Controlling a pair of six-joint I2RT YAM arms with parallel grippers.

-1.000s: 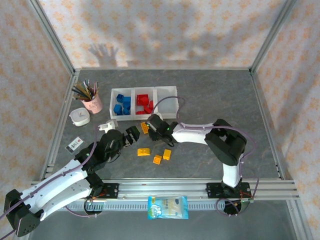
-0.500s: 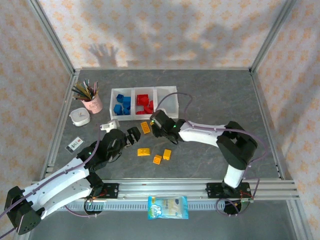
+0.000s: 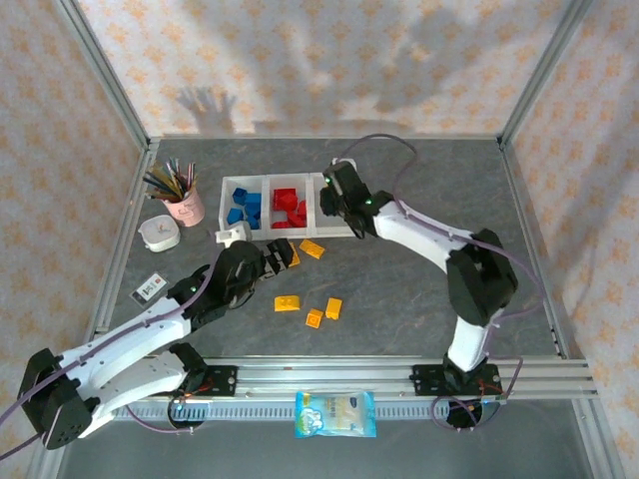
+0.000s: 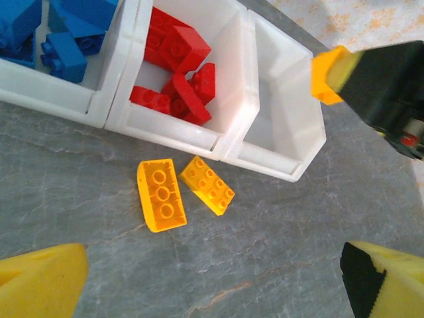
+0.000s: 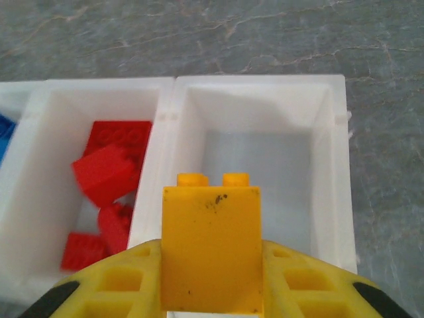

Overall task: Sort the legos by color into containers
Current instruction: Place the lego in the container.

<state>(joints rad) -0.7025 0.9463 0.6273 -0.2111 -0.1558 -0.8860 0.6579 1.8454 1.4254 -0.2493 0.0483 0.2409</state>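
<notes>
Two loose bricks (image 4: 161,195) lie just before the bins (image 3: 245,181), below the left fingers (image 4: 40,278), spread wide and empty. Right fingers (image 5: 106,288), clenched on a yellow brick (image 5: 211,248), hang over the rightmost bin (image 5: 258,83); released off-centre, it may clip the divider (image 5: 165,119) and land among reds (image 5: 106,173).

The left arm (image 3: 140,334) lies low, stretched from its base at 7 o'clock toward 1 o'clock. Its left gripper (image 3: 285,255) sits near the middle of the top view, fingers (image 4: 40,275) spread wide with nothing between them. The right arm (image 3: 429,235) rises from 5 o'clock, bends at the elbow and reaches toward 10 o'clock. The right gripper (image 3: 334,200), tilted downward, is clamped on a yellow brick (image 5: 211,248).
</notes>
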